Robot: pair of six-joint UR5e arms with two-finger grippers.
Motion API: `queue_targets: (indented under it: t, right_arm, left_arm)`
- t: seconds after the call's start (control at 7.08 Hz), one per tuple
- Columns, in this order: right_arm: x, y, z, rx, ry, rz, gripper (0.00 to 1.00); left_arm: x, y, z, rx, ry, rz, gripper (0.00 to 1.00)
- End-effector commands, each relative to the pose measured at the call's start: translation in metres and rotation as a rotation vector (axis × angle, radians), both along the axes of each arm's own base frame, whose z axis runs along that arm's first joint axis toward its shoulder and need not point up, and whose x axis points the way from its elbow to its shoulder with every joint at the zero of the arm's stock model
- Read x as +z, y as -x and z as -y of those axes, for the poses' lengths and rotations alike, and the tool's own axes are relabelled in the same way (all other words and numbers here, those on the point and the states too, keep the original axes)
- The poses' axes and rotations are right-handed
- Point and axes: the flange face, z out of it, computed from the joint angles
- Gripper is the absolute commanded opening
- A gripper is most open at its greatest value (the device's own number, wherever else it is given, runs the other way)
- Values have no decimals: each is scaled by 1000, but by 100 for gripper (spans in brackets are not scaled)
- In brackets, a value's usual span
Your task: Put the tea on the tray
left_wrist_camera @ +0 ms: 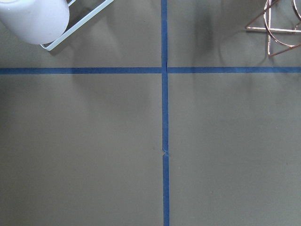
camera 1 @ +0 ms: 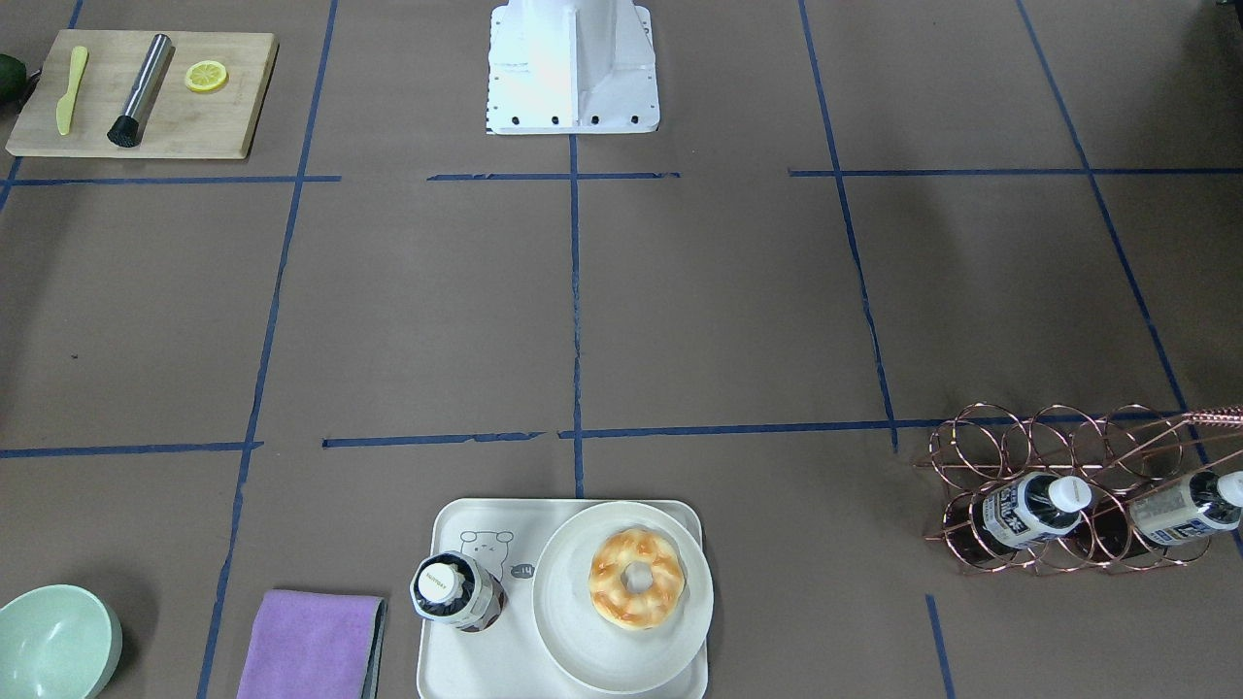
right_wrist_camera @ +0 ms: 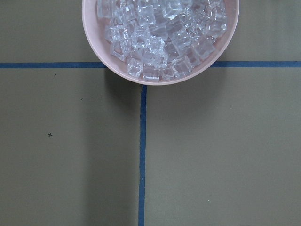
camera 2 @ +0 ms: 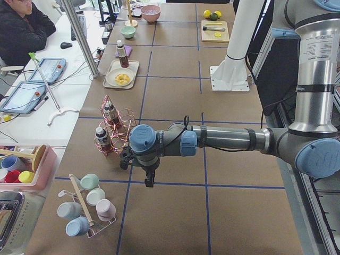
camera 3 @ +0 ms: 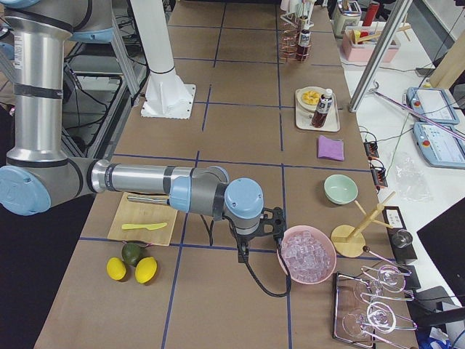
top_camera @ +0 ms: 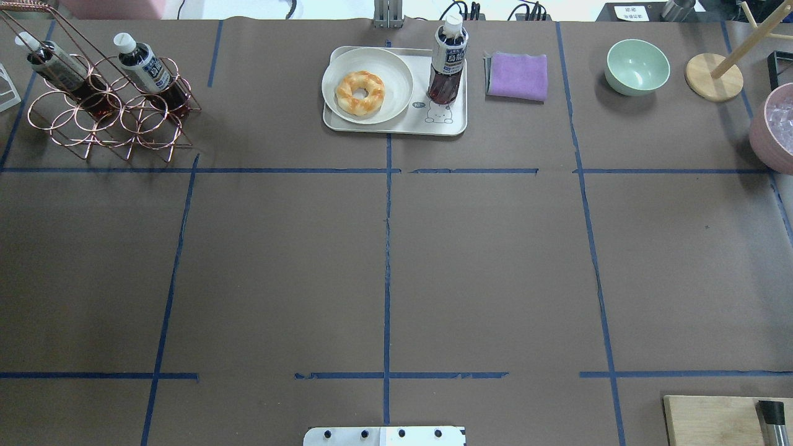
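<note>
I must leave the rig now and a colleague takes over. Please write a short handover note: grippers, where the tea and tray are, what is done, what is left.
Left gripper: over bare table near the wire rack; I cannot tell whether it is open or shut.
Right gripper: beside the pink ice bowl; again I cannot tell.
Tea bottle: upright on the tray, next to the plate with the donut. No gripper is touching it.
Two similar bottles lie in the rack.
Done: the tea is on the tray.
Left: nothing for this task, it seems.
</note>
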Motion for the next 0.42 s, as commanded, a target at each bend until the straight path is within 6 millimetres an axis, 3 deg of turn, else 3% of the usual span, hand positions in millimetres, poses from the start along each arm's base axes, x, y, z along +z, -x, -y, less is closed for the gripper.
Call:
queue_targets:
  t: [0.0, 0.28]
  right_arm:
    - [-1, 0, 0, 0, -2, 0, 100]
    - [0, 0, -1, 1, 1, 0, 100]
  left_arm:
    - [0, 0, 0, 0, 0, 3, 100]
    - [2, 1, -2, -1, 4, 3, 100]
